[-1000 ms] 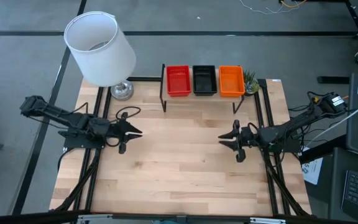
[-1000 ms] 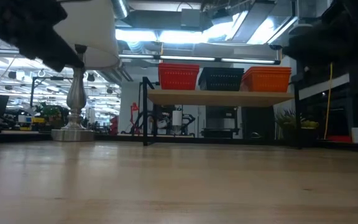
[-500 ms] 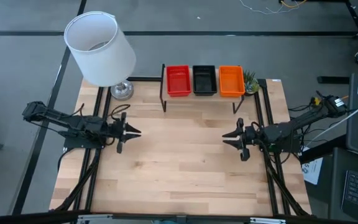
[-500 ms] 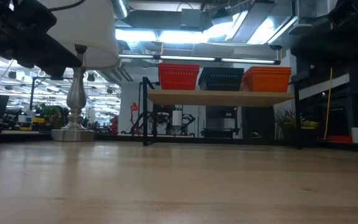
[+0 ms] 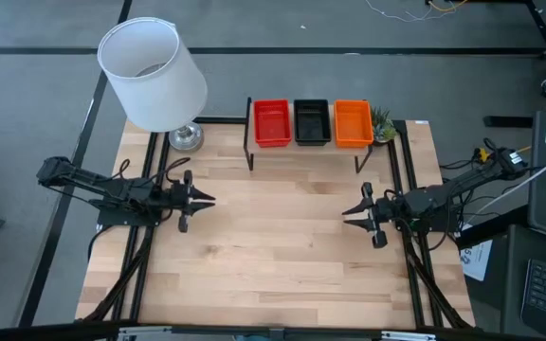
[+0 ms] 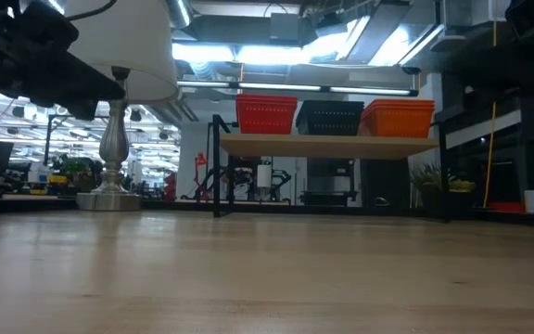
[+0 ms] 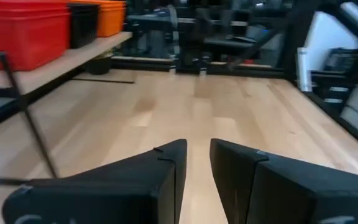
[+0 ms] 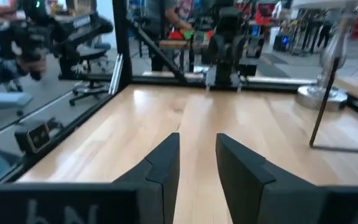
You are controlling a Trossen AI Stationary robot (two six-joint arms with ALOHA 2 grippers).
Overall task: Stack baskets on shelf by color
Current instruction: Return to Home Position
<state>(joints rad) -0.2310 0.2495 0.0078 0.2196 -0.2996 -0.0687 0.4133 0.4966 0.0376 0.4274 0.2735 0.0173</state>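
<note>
Red baskets [image 5: 271, 123], black baskets [image 5: 312, 121] and orange baskets [image 5: 353, 123] sit side by side on the shelf [image 6: 327, 145] at 12 o'clock. We think sorting is done, so left jaws at 9 o'clock and right jaws at 3 o'clock wait, slightly spread, empty.

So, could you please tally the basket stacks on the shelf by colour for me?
Red stack: 1
Black stack: 1
Orange stack: 1
Total: 3 stacks, side by side on the shelf. How many baskets each stack holds cannot be told from these views.
</note>
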